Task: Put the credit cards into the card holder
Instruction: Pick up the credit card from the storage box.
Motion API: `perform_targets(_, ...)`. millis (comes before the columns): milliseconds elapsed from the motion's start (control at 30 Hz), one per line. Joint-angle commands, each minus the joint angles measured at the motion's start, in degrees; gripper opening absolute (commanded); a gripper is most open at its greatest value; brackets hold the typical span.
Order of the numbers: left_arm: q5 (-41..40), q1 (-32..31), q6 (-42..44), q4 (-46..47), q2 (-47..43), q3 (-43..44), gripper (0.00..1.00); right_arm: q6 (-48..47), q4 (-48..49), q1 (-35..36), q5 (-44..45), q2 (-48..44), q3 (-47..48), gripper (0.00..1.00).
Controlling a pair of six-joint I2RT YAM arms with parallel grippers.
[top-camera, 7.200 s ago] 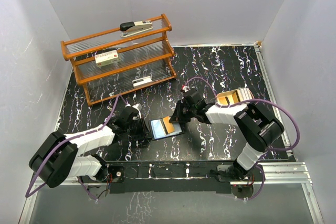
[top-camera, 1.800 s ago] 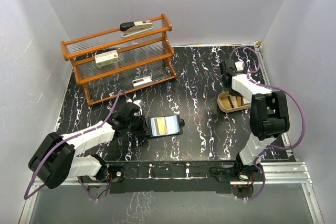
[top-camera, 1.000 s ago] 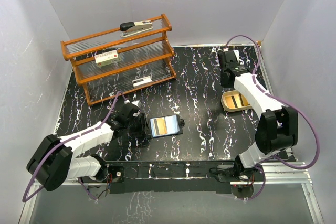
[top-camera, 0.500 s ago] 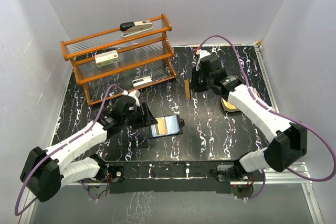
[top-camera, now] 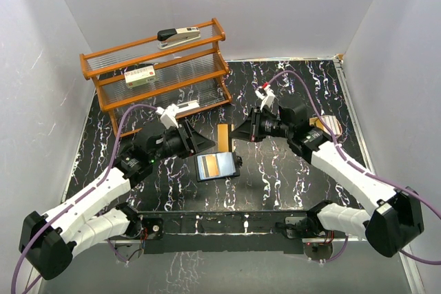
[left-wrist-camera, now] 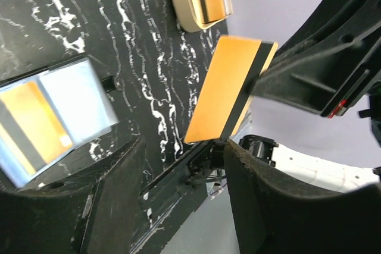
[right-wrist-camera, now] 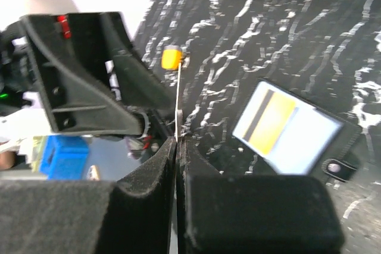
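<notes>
Handover seems to be the step. The right gripper (top-camera: 236,133) is clenched on one long edge of an orange card (top-camera: 223,135) and holds it upright in the air, well above the holder (top-camera: 218,166). The left gripper (top-camera: 201,141) faces the card with its fingers spread and nothing between them.

The holder lies open and unheld on the table (top-camera: 275,94), with the other card (top-camera: 222,164) already in its pocket.

To do this well, the left gripper should come in square to the card's face. In the left wrist view the card (left-wrist-camera: 229,87) stands ahead of the fingers, not yet between them. It should pinch the free orange part, well clear of the right fingertips. The right gripper should let go only once that pinch is firm, because thin slick plastic can twist or drop. With nothing pinning the holder, any insertion could push it along the table.

Half a second ago the left gripper was lower, beside the holder's left edge. The right gripper had the card farther back, nearer the tray (top-camera: 332,124). One second ago it was over that tray, and the left gripper's fingers stood closer together at the holder.
</notes>
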Motion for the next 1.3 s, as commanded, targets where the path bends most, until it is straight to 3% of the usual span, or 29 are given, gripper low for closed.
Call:
perform_targets(0, 3.68, -0.03, -2.18, 7.29, -0.51, 1.91, 0.52, 6.94, 14.12, 0.01, -9.74, -3.85, -2.51, 0.00)
perform_targets(300, 9.46, -0.03, -7.68, 20.63, 0.12, -1.46, 0.39, 8.61, 16.14, -0.03, -13.43, -4.11, -4.21, 0.00)
perform_targets(567, 10.00, -0.03, -8.23, 22.46, 0.30, -2.85, 0.00, 10.09, 18.43, 0.01, -13.94, -3.32, -6.90, 0.00)
perform_targets(667, 10.24, -0.05, -8.12, 23.03, 0.30, -3.38, 0.00, 10.07, 17.77, 0.01, -13.09, -2.98, -7.19, 0.04)
perform_targets(800, 9.07, -0.05, -6.54, 20.38, -0.24, -3.54, 0.00, 8.74, 14.48, 0.01, -10.34, -3.03, -6.92, 0.29)
perform_targets(933, 3.56, -0.05, -1.53, 9.34, -1.06, -2.36, 0.00, 6.31, 8.30, -0.01, -2.17, -4.11, -6.66, 0.43)
perform_targets(1267, -1.58, 0.03, 2.07, 3.08, 5.50, -5.06, 0.00, 1.92, -2.42, 0.14, 9.36, 3.04, -5.03, 0.52)
